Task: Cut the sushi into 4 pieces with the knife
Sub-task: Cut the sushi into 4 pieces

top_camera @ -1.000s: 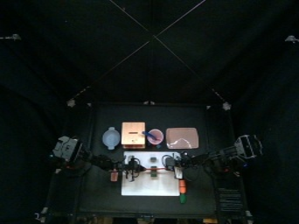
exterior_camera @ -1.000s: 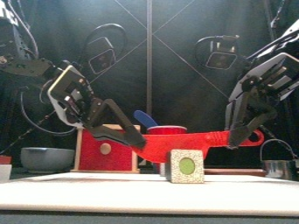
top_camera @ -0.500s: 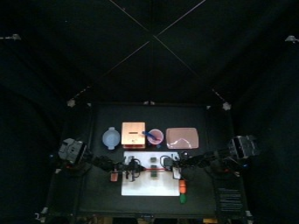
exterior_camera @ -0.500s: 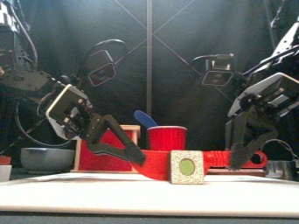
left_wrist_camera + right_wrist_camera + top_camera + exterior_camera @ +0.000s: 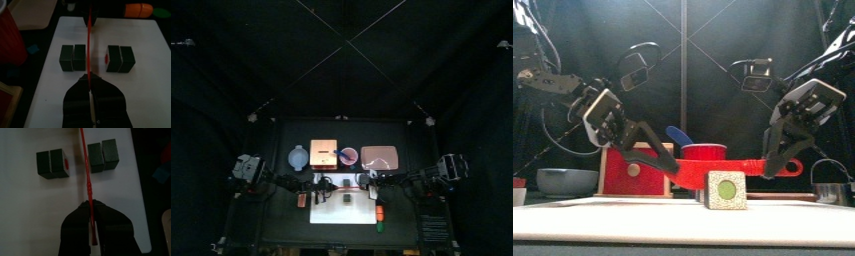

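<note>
1. Left gripper (image 5: 90, 80) is clamped on one end of the red knife (image 5: 89, 45); right gripper (image 5: 90, 207) is clamped on the other end.
2. Blade spans the gap between two pairs of dark green sushi blocks (image 5: 73, 57) on the white cutting board (image 5: 143, 90).
3. Red cup (image 5: 704, 151) stands behind.

On the cutting board (image 5: 143, 85), front sushi pair (image 5: 121, 57) and back sushi pair (image 5: 72, 57) lay apart — knife (image 5: 89, 40) across the gap; bowl (image 5: 298, 157), box (image 5: 325, 153), cup (image 5: 704, 153), tray (image 5: 380, 157) behind.
</note>
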Available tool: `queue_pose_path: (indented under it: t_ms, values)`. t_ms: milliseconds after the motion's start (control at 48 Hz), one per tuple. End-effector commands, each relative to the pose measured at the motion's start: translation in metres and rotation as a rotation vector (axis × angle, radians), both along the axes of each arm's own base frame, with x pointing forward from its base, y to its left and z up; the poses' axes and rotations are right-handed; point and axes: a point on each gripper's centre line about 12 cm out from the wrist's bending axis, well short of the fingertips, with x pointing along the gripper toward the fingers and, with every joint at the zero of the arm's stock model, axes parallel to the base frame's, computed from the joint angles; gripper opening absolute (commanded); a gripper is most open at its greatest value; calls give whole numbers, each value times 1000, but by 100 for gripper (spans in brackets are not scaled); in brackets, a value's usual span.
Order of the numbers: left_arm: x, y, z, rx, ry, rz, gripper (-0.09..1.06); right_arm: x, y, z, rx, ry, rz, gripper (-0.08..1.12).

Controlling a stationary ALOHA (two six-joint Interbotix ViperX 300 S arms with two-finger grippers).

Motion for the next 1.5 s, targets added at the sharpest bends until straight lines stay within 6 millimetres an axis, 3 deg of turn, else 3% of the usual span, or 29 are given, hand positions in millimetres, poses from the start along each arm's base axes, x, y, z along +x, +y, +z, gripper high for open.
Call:
queue_pose_path:
  t_ms: [21,229,604,917,1167,1312,1500]
  values:
    - [7,-4,32,-6,-97,-15,8,7,11,37,17,-126,29,8]
    - [7,-23,47,-15,-139,-67,8,2,29,51,31,-169,84,8]
    - [12,-37,25,-12,-88,-100,8,2,40,39,47,-136,103,8]
    - [12,-36,8,-13,-45,-82,8,7,39,18,41,-72,94,8]
    - [9,-35,4,-15,-31,-74,8,10,39,15,41,-66,95,8]
    - [7,-33,-9,-16,7,-59,8,10,38,10,39,-49,90,8]
    - [2,-25,-47,-21,107,6,8,12,34,-14,34,18,74,8]
